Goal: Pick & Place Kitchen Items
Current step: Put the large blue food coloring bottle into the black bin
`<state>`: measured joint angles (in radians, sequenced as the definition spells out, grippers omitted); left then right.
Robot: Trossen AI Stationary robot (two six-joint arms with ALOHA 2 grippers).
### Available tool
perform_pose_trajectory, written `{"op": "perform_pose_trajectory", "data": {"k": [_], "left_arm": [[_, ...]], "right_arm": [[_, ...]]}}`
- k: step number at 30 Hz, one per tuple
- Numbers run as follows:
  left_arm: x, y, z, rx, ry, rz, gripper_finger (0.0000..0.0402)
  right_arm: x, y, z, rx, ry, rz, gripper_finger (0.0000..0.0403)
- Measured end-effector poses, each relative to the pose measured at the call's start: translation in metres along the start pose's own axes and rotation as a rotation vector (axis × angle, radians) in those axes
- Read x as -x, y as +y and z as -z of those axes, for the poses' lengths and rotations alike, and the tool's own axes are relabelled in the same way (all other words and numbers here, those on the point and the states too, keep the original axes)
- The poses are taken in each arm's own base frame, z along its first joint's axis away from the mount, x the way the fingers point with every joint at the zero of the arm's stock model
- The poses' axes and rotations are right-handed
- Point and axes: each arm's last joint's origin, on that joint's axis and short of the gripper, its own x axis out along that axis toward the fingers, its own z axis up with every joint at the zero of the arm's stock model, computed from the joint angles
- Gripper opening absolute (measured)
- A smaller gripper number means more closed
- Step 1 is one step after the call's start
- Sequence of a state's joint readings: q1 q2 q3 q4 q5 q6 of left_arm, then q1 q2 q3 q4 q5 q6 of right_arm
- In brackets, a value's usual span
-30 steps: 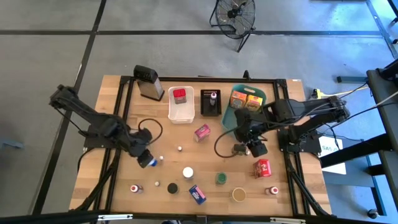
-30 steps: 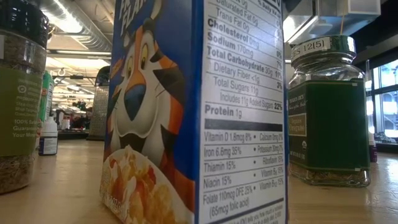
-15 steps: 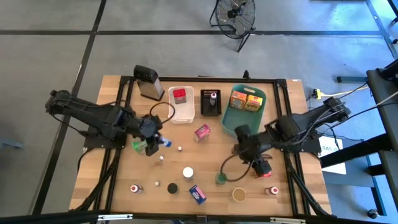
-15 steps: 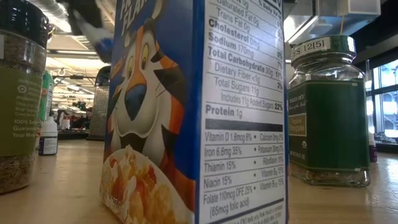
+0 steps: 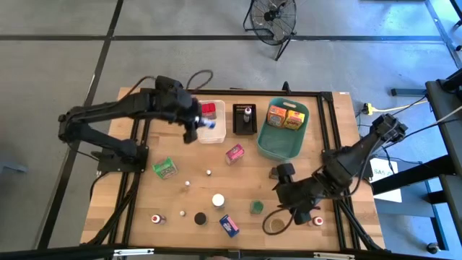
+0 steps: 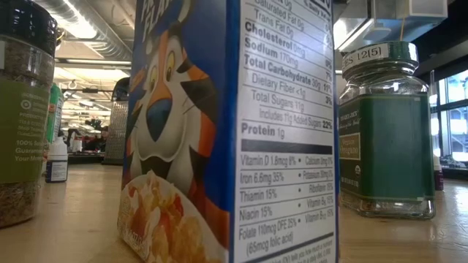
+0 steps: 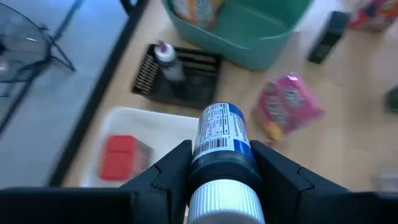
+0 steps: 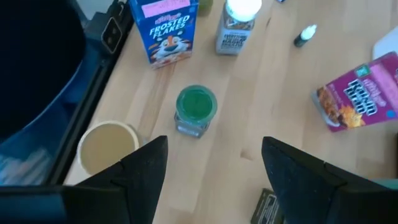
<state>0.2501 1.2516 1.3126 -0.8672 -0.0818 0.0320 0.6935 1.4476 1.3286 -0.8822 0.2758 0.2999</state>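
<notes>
My left gripper (image 5: 204,126) is shut on a small blue-labelled bottle with a white cap (image 7: 219,134), held in the air over the white bin (image 5: 211,133). A red item (image 7: 118,155) lies in that bin. My right gripper (image 5: 292,208) hangs open above the near right of the table. Below its fingers (image 8: 214,149) stand a green-lidded jar (image 8: 196,106) and a tan-lidded jar (image 8: 109,148), neither touched. Other kitchen items stand scattered on the wood: a pink box (image 5: 234,153), a green packet (image 5: 164,167) and a Frosted Flakes box (image 5: 229,225). My left gripper pinches the bottle's dark upper body (image 7: 221,168), just below the white cap, between its two fingers. The bottle lies along the fingers with its cap toward the wrist and its base pointing away and down. It is lifted clear above the white bin.
A black tray (image 5: 245,119) holding a bottle and a teal basket (image 5: 281,141) holding orange and yellow boxes stand at the far edge. A metal grater (image 5: 173,96) stands at the far left. In the low view the cereal box (image 6: 227,131) and a green jar (image 6: 384,131) fill the picture.
My left gripper has risen and swung from the left-centre of the table toward the far edge, carrying the blue bottle to above the white bin, and its wrist has rolled. The green packet now shows where it stood. My right gripper has gone toward the near edge and sunk, still open.
</notes>
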Motion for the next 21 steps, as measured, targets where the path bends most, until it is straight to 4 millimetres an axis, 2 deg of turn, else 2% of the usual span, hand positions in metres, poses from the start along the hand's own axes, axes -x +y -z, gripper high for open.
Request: {"op": "perform_pose_trajectory", "data": {"k": [5,12,16,21], "left_arm": [[-0.023,0.028,-0.029,-0.081,0.100,-0.084,0.0141],[-0.056,0.063,-0.076,-0.170,0.140,-0.124,0.0141],[-0.081,0.072,-0.096,-0.222,0.167,-0.126,0.0141],[-0.122,0.074,-0.105,-0.301,0.219,-0.082,0.0141]], "right_arm": [[-0.001,0.007,0.002,0.014,-0.030,0.006,0.0264],[-0.001,0.008,0.001,-0.020,-0.042,0.002,0.0264],[-0.001,0.008,0.001,-0.021,-0.047,0.011,0.0264],[-0.001,0.007,0.001,-0.018,-0.054,0.037,0.0264]]}}
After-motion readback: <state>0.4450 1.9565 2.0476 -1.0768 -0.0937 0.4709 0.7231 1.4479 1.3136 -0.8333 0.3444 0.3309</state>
